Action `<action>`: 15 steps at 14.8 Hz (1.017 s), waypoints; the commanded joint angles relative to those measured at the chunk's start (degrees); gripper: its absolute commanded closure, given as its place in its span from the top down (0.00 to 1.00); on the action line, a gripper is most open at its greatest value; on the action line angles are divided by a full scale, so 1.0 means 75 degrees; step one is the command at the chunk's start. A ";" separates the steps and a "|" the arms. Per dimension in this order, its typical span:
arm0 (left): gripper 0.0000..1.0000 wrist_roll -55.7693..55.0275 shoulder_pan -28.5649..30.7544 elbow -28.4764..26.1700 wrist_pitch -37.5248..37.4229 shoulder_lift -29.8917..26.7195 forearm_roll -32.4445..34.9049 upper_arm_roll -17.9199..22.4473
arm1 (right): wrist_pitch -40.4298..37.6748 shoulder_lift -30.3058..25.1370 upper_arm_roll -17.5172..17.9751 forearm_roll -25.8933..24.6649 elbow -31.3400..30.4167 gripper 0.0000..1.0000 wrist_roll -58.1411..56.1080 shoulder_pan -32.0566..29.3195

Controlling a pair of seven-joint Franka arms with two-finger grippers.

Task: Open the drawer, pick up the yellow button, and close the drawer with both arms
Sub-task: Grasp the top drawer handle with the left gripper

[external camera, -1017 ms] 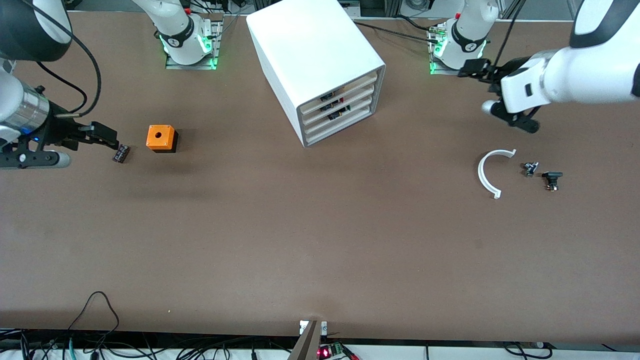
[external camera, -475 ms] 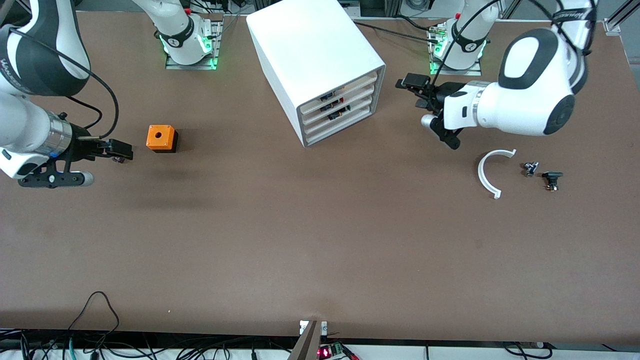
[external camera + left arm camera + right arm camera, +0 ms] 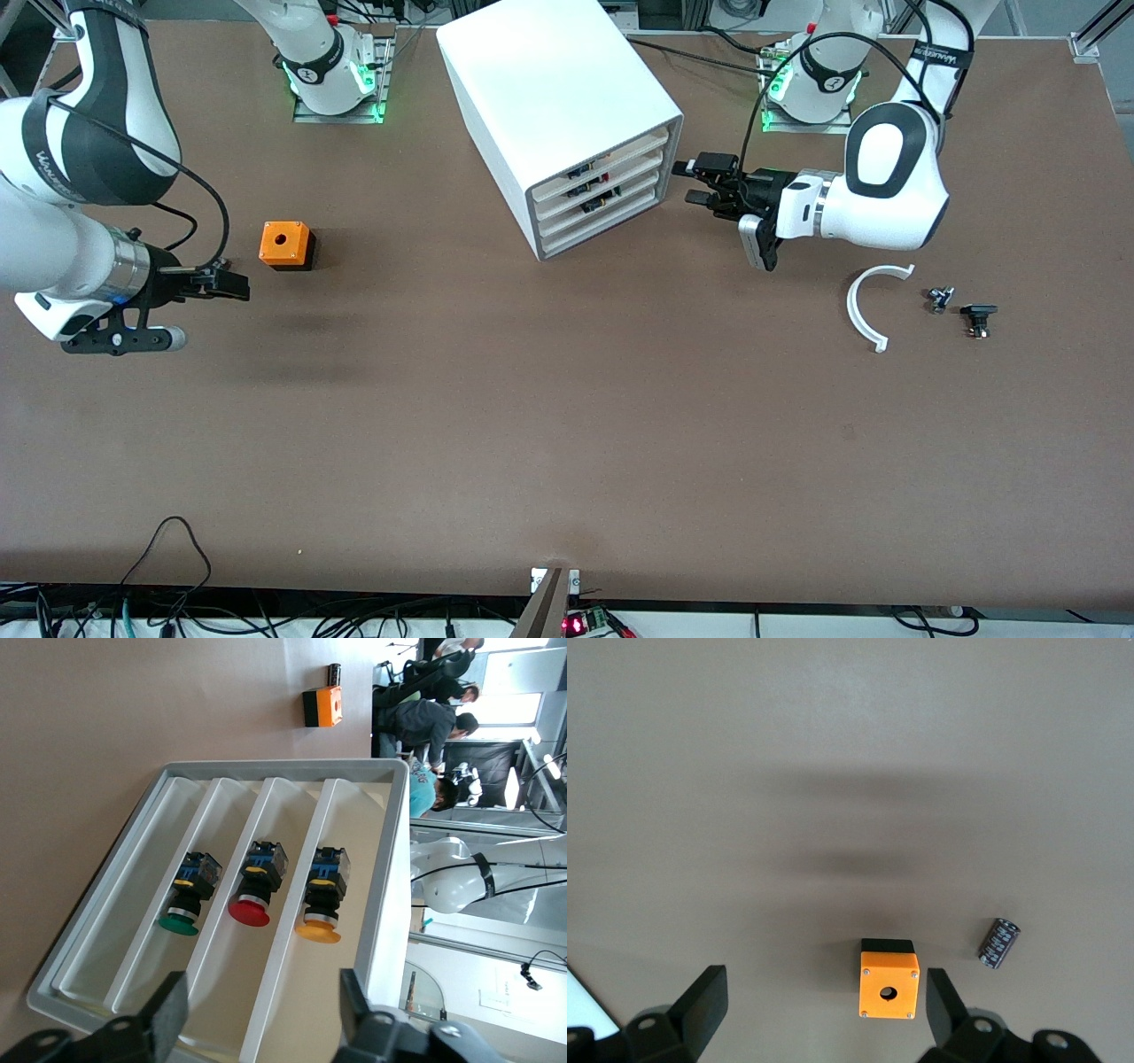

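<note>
The white cabinet (image 3: 558,97) stands at the back middle of the table with all four drawers shut. The left wrist view looks at its front: the topmost drawer (image 3: 359,859) holds the button (image 3: 321,908), which has an orange-yellow cap. My left gripper (image 3: 697,182) is open in front of the drawers, apart from them. Its fingers (image 3: 164,1019) frame the lower drawer fronts in the left wrist view. My right gripper (image 3: 232,283) is open and empty, high over the table beside the orange box (image 3: 285,245), toward the right arm's end.
Two lower drawers hold a red-capped button (image 3: 252,895) and a green-capped one (image 3: 188,904). A small black cylinder (image 3: 999,943) lies by the orange box (image 3: 889,990). A white curved piece (image 3: 861,306) and two small black parts (image 3: 939,299) (image 3: 977,317) lie toward the left arm's end.
My left arm has swung in from the left arm's end of the table until its gripper faces the drawer fronts. My right gripper has moved down a little.
</note>
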 commanded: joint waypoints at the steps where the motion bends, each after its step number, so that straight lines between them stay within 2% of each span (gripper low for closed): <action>1: 0.59 0.0309 0.0033 -0.0428 0.0097 -0.0182 -0.0591 -0.0125 | 0.0016 0.0281 0.0076 -0.0008 0.0162 0.99 0.0101 0.0051; 4: 0.59 0.0671 0.0044 -0.0674 0.0132 -0.0066 -0.1202 -0.0418 | 0.0215 0.0376 0.0076 -0.0008 0.0174 0.99 0.0509 0.0214; 7: 0.60 0.1163 0.0021 -0.0862 0.0424 0.0144 -0.1285 -0.0465 | 0.0250 0.0446 0.0076 -0.0008 0.0174 0.99 0.1352 0.0507; 10: 0.61 0.1773 0.0021 -0.1201 0.0553 0.0345 -0.2126 -0.0851 | 0.0250 0.0446 0.0076 -0.0008 0.0197 0.99 0.2652 0.0824; 12: 0.61 0.1786 0.0045 -0.1296 0.0857 0.0345 -0.2304 -0.1214 | 0.0250 0.0446 0.0076 -0.0019 0.0198 0.99 0.3181 0.1046; 15: 0.60 0.1797 0.0033 -0.1378 0.0894 0.0345 -0.2480 -0.1308 | 0.0250 0.0586 0.0064 -0.0019 0.0442 0.99 0.4234 0.1386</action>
